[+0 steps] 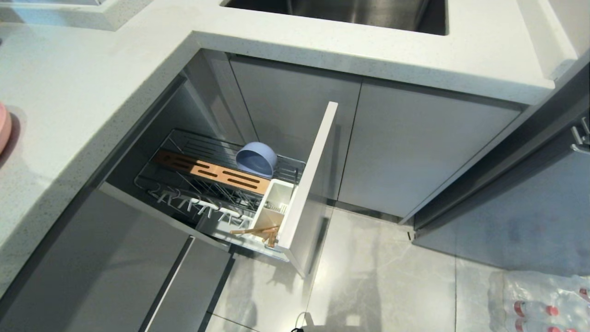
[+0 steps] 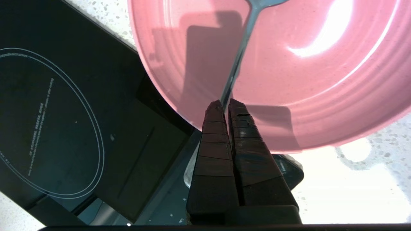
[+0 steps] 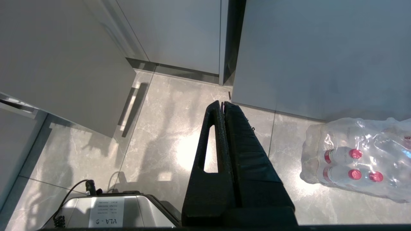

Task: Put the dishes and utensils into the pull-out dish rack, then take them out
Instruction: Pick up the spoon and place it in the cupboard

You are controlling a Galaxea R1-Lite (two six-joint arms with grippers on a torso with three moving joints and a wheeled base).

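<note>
The narrow pull-out dish rack with chrome wire basket stands open, already carrying the matte blue-grey bowl by its back rail and the thin wooden chopsticks at its front corner. On the speckled white worktop, the left gripper is clamped on the grey-blue spoon's slim handle over the round salmon-pink plate, so spoon and plate are seemingly unloaded. The right gripper hangs closed and empty over the floor.

The pull-out dish rack stands drawn out from under the table, its front panel toward the floor. In its wire basket, the bowl rests tilted at the back, just behind the wooden slotted insert. The cutlery holder sits against the front panel, with the chopsticks lying across its near end. The sink is set in the table behind the rack. On the table beside the cooktop, the spoon lies in the plate. A pack of bottles lies on the floor to the right.
</note>
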